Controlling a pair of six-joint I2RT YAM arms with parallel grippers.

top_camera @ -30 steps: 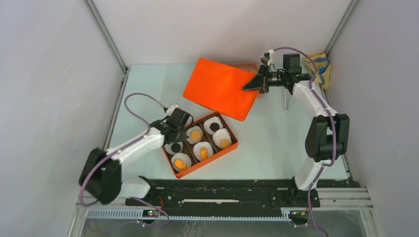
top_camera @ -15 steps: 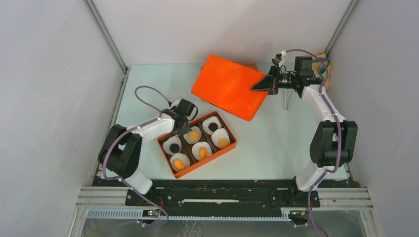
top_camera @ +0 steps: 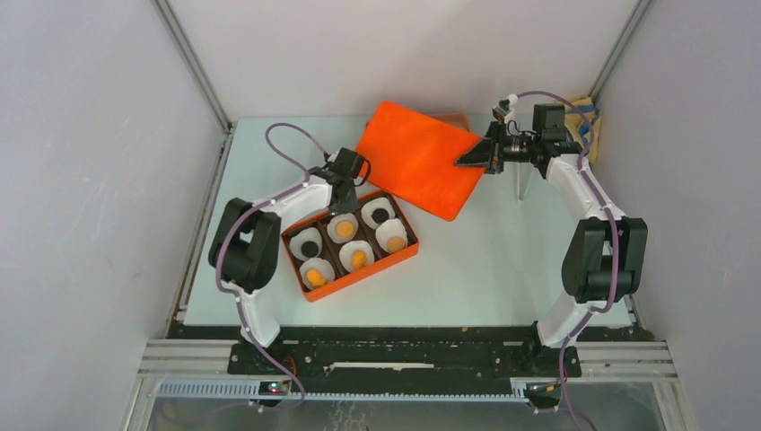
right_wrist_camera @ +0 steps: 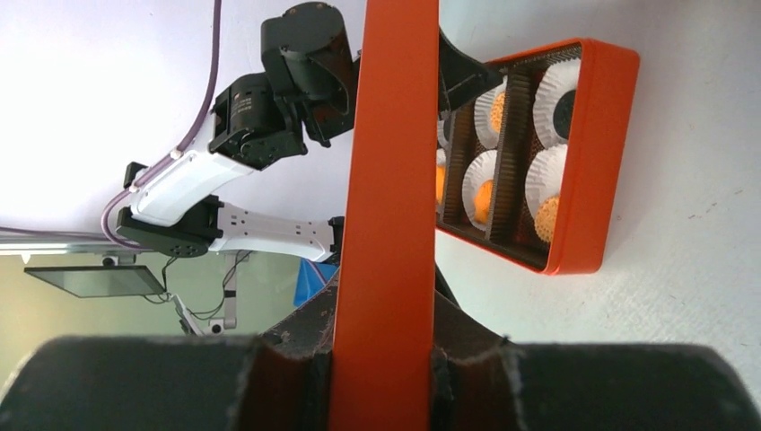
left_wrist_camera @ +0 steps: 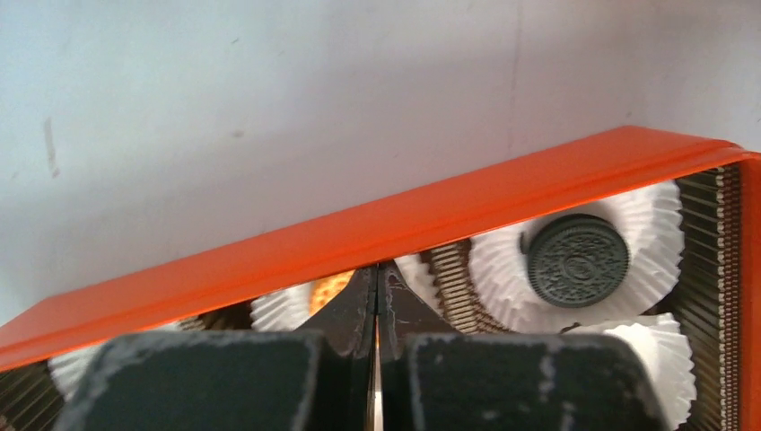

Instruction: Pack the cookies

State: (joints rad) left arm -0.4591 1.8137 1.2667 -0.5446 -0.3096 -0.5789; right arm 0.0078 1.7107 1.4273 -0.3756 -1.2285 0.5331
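**Item: box of cookies, lid not yet on.**

- Box [top_camera: 368,276]: orange, three compartments, open. It lies left of the table's middle, askew to the table's edges.
- Paper cups [top_camera: 388,231]: white, two per compartment.
- Cookies: one per cup, four orange [top_camera: 345,229] and two black [top_camera: 380,214]. All six places are filled.
- Lid [top_camera: 417,166]: orange and flat. It is held tilted above the far middle of the table, apart from the box.
- Right gripper [top_camera: 476,159]: jaws part-way closed, clamped on the lid's right edge. The wrist view shows the lid edge-on between the fingers.
- Left gripper [top_camera: 345,190]: jaws closed together with nothing between them. The tips are at the box's far wall; contact cannot be confirmed.

**Step in hand (judged):** closing the box.
- The lid should be levelled and turned to match the box's skew.
- One corner should be seated first, then the rest lowered.
- The grip is on one edge only, so the free side may sag or catch the rim.
- The left gripper can brace the box against sliding, but it must clear the wall before the lid drops.
- Cups standing above the rim would be crushed.

**Surface:** pale, matt table [top_camera: 502,260], lightly scuffed.

**Room:**
- White panel walls [top_camera: 404,54] on three sides.
- Metal posts [top_camera: 193,63] at the far corners.
- A black rail [top_camera: 404,359] along the near edge, carrying both arms.
- A yellowish item [top_camera: 588,121] in the far right corner, not identifiable.
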